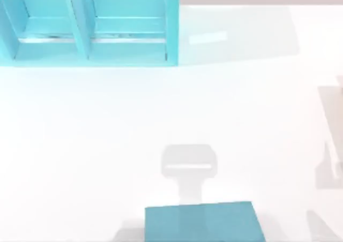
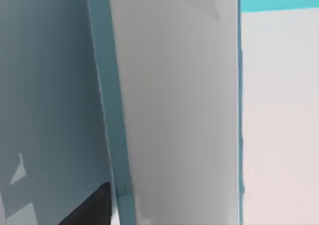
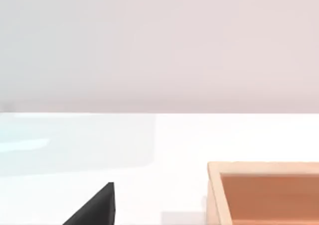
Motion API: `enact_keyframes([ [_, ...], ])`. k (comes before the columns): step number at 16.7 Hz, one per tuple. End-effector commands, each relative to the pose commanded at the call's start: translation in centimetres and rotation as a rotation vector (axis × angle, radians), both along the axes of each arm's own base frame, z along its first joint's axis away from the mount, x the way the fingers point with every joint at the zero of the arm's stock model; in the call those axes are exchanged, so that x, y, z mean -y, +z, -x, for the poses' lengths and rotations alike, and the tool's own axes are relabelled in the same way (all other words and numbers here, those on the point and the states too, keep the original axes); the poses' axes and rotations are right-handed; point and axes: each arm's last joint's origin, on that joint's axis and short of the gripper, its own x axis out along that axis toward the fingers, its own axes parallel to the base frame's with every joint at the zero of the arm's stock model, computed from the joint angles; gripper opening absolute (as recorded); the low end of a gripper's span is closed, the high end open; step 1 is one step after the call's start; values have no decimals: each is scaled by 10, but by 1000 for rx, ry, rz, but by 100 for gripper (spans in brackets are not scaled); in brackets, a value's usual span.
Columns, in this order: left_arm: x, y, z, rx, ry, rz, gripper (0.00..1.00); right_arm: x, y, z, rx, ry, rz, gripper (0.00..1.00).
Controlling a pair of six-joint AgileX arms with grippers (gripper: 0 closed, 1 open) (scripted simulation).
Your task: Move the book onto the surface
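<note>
- Top view: the book (image 1: 203,223) is seen at the lower centre of the frame, cut by the bottom edge. The surface (image 1: 96,129) lies wide and bare around it.
- A grey shadow (image 1: 188,164) lies on the surface just above the book. From this it is judged that the book is carried above the table and not yet laid down, although this is not certain.
- The shelf unit (image 1: 171,22) stands in the upper left, well apart from the book, so a collision with it is judged unlikely. Open room is left in the middle and to the right.
- The main risk is judged to be a drop near the front edge of the table, where the book could land partly off the surface and tip over.
- Left wrist view: the book's white page edge (image 2: 174,110) and teal cover (image 2: 50,85) are very near the camera. A dark part of the left gripper (image 2: 94,210) is seen at the lower left, beside the cover.
- Whether this gripper is closed on the book cannot be told. If the hold is only at one corner, the book could swing or slip.
- Right wrist view: a dark part of the right gripper (image 3: 94,207) is seen at the lower left, and its state cannot be told.
- A wooden box (image 3: 264,168) stands at the lower right. It could be struck if this arm is moved carelessly.
</note>
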Motion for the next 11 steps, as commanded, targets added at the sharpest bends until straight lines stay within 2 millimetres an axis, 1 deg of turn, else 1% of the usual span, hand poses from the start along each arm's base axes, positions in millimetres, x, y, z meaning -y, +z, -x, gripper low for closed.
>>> enact_keyframes([
  [5,-1,8,64,7,9,19,100,0,0,0,0,0,0,100],
  [7,-4,12,85,18,16,42,100,0,0,0,0,0,0,100],
  [9,-6,15,99,27,21,59,100,0,0,0,0,0,0,100],
  [11,-7,16,103,29,22,64,100,0,0,0,0,0,0,100],
])
